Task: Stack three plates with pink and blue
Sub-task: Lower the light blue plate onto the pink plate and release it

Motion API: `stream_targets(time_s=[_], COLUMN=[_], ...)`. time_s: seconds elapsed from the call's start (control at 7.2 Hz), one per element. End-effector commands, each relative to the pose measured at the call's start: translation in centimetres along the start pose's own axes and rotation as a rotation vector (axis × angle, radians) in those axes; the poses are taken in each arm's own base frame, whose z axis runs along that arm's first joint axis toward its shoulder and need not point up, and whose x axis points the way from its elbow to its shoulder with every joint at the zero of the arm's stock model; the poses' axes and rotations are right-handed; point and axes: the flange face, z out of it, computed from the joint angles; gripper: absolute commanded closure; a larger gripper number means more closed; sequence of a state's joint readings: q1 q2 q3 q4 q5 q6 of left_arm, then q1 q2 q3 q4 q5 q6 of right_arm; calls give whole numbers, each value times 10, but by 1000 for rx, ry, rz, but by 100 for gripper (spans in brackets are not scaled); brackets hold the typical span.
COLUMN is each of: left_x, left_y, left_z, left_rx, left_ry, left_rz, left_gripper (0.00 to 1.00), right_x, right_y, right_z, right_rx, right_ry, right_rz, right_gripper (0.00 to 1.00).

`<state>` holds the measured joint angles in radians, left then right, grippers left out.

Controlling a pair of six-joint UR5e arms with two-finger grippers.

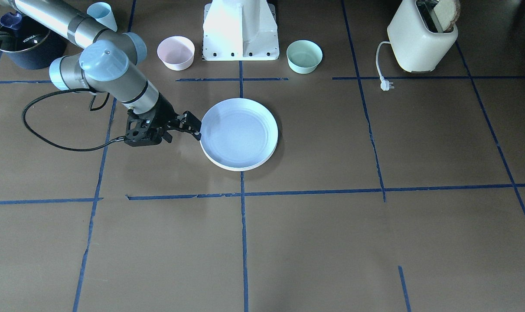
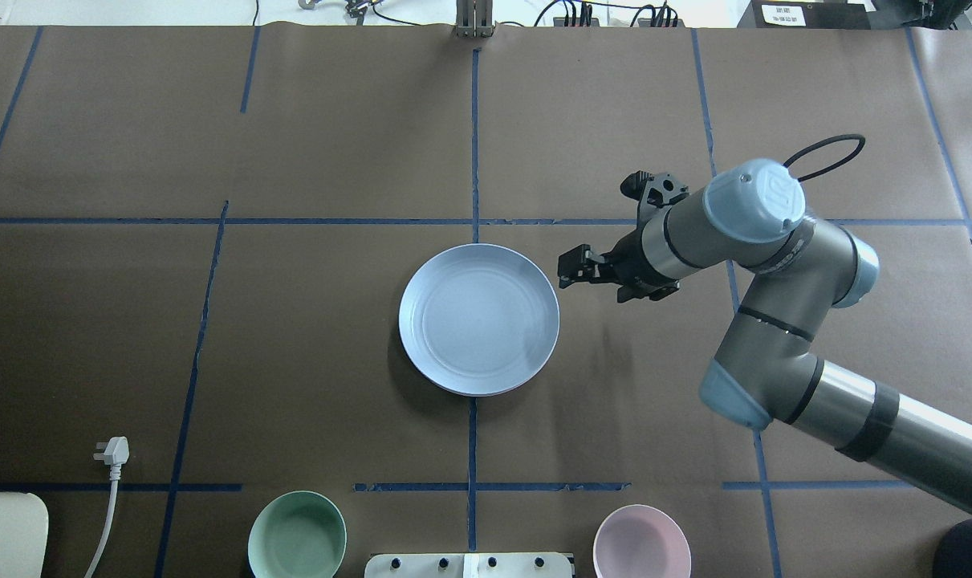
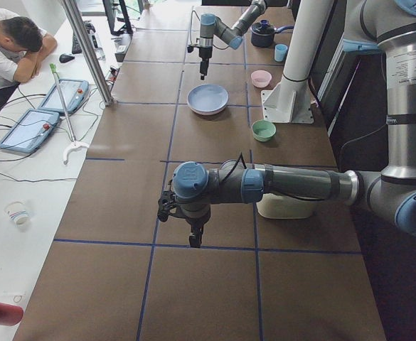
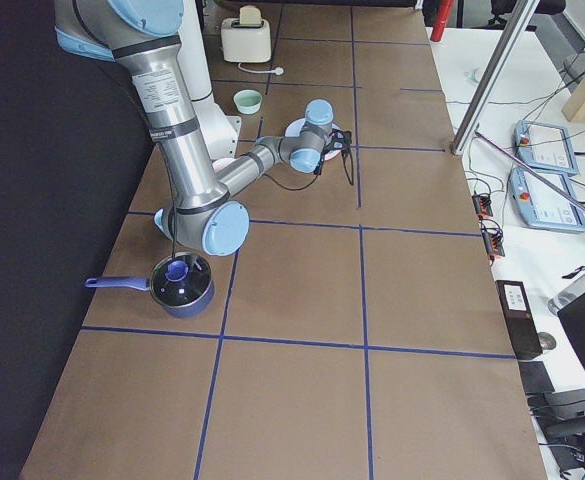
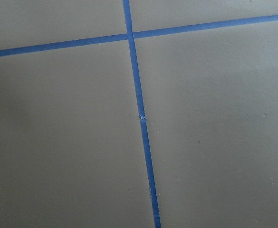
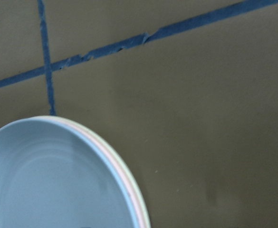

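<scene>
The three plates stand in one stack at the table's middle. The light blue plate [image 1: 240, 132] [image 2: 477, 321] is on top. In the right wrist view the blue plate [image 6: 48, 180] lies on the pale pink plate's rim [image 6: 124, 183], with the cream-white plate's rim [image 6: 142, 209] lowest. My right gripper [image 1: 194, 125] [image 2: 572, 269] is open and empty, low beside the stack's edge. My left gripper [image 3: 193, 241] shows only in the exterior left view, high over bare table far from the stack; I cannot tell whether it is open or shut.
A small pink bowl [image 1: 176, 52] and a mint-green bowl [image 1: 304, 56] stand either side of the robot base [image 1: 240, 30]. A toaster [image 1: 420, 39] with its loose plug [image 1: 384, 84], a dark pot [image 1: 21, 43] and a blue cup [image 1: 102, 15] stand along that edge.
</scene>
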<state>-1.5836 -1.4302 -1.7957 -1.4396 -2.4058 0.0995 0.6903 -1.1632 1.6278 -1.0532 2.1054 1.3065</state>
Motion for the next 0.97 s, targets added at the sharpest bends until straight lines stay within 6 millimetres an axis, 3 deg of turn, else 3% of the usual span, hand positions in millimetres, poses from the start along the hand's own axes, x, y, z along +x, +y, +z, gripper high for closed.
stream_targets(time_s=[0.0,0.14,0.28,0.42,0.69,0.83], left_x=[9,14,11,8,-4,-4], left_y=[-11,-13,-13,-6,0,1], left_z=[0,5,6,10,21,22], left_rx=[-1,-17,-22,-32,-56,-58], left_ry=[-16,-55,-67,-64,-56,-51], left_rz=[-26,31,94,114,89,78], left_gripper=[0,0,0,0,0,0], right_x=[82,144,210,293,416,464], right_y=[-81,-109,-123,-125,-104,-86], right_z=[-62,-94,-125,-168,-242,-264], right_rx=[-55,-68,-81,-86,-85,-97], right_ry=[137,201,243,250,276,288], right_rz=[-120,-207,-279,-335,-391,-402], right_gripper=[0,0,0,0,0,0])
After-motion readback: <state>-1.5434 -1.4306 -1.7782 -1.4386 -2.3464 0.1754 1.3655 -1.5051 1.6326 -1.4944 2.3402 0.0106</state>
